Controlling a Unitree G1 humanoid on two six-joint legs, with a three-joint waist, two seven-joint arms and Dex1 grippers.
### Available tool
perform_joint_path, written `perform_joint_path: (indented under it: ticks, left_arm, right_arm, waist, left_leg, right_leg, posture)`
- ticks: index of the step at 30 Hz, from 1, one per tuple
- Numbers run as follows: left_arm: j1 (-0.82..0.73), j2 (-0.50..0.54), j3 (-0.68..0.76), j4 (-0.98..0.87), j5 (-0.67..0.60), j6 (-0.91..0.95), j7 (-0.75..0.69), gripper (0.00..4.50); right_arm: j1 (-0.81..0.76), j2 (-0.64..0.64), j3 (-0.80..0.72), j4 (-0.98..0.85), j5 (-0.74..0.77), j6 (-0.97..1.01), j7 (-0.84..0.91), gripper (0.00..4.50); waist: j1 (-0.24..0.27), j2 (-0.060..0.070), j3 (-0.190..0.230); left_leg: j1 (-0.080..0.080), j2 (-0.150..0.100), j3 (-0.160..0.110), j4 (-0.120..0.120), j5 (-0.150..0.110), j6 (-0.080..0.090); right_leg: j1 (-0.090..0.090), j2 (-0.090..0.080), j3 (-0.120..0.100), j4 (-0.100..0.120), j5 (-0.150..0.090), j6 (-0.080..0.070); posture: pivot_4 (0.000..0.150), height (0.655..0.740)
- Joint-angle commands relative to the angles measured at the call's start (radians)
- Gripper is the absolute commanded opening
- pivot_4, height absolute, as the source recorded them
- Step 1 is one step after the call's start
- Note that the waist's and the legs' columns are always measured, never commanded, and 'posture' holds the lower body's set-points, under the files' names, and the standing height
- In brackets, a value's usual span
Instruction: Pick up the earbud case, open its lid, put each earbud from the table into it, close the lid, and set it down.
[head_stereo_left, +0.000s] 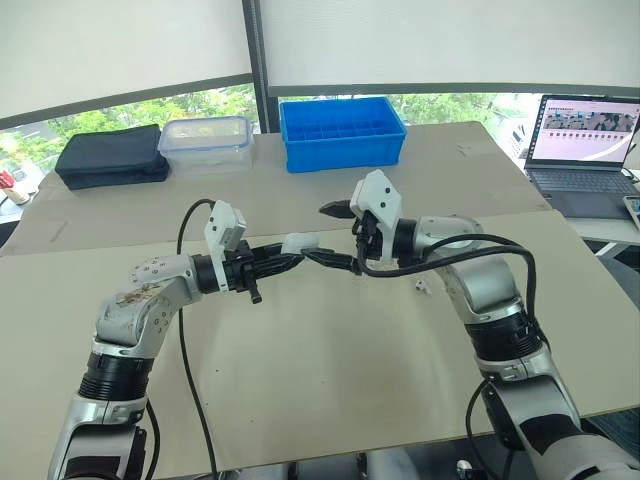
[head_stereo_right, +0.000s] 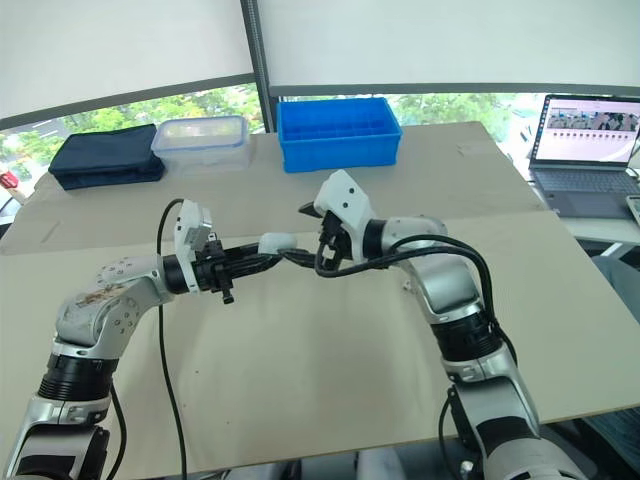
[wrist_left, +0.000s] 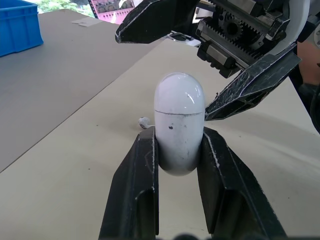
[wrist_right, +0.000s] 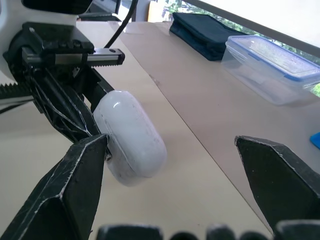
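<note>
My left fingers (wrist_left: 135, 190) pinch the earbud case (wrist_left: 178, 125) below its seam, aloft over the counter (head_stereo_left: 330, 380); my right fingers (wrist_right: 75, 185) gape wide about its domed lid; the glossy shell looks light and slippery, so I'd grip just above the seam; an earbud (head_stereo_left: 421, 287) lies at its four o'clock.
</note>
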Motion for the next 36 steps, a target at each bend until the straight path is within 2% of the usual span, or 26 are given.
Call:
perform_joint_path:
  ticks: [1,7,19,22,27,31,36]
  left_arm:
    - [0.010,0.003,0.002,-0.058,-0.021,-0.004,-0.019,0.55]
    - [0.031,0.001,0.002,-0.055,-0.011,-0.017,-0.018,0.55]
    - [0.071,-0.016,0.033,-0.073,-0.022,-0.016,0.033,0.55]
    - [0.079,-0.017,0.031,-0.081,-0.023,-0.016,0.033,0.55]
    - [0.084,-0.008,0.022,-0.100,-0.034,-0.008,0.015,0.55]
    - [0.077,-0.013,0.028,-0.123,-0.062,0.021,0.022,0.55]
    - [0.092,-0.007,0.016,-0.151,-0.068,0.029,0.023,0.55]
  right_arm:
    - [-0.051,0.016,-0.070,-0.007,0.052,0.057,-0.053,4.46]
    - [-0.057,0.044,-0.140,-0.018,0.147,0.192,-0.113,4.46]
    - [0.001,-0.008,-0.165,-0.089,0.244,0.270,-0.108,4.46]
    - [0.015,-0.032,-0.131,-0.130,0.272,0.290,-0.068,4.46]
    - [0.044,-0.065,-0.043,-0.137,0.209,0.226,-0.046,4.46]
    - [0.036,-0.055,-0.035,-0.107,0.193,0.204,-0.068,4.46]
    - [-0.011,0.035,-0.157,-0.036,0.269,0.274,-0.176,4.46]
  waist:
    - [-0.001,0.000,0.000]
    - [0.004,0.000,0.000]
    - [0.003,0.000,0.000]
    - [0.003,0.000,0.000]
    - [0.002,0.000,0.000]
    - [0.003,0.000,0.000]
    - [0.002,0.000,0.000]
  left_leg:
    - [0.000,0.000,0.000,0.000,0.000,0.000]
    - [0.000,0.000,0.000,0.000,0.000,0.000]
    - [0.000,0.000,0.000,0.000,-0.003,0.004]
    - [0.000,0.000,0.000,-0.001,-0.003,0.005]
    - [0.000,0.000,0.000,0.000,-0.003,0.005]
    - [0.000,0.000,0.000,0.000,-0.003,0.005]
    - [0.000,0.000,0.000,-0.001,-0.003,0.005]
  right_leg:
    - [0.000,0.000,0.000,0.000,0.000,0.000]
    - [0.000,0.000,0.000,0.000,0.000,0.000]
    - [0.000,0.000,0.000,0.000,0.000,0.000]
    - [0.000,0.000,0.000,0.000,0.000,0.000]
    - [0.000,0.000,0.000,0.000,0.000,0.000]
    - [0.000,0.000,0.000,0.000,0.000,0.000]
    - [0.000,0.000,0.000,0.000,0.000,0.000]
  posture:
    - [0.150,0.7400]
    - [0.150,0.7400]
    - [0.150,0.7400]
    - [0.150,0.7400]
    - [0.150,0.7400]
    - [0.150,0.7400]
    - [0.150,0.7400]
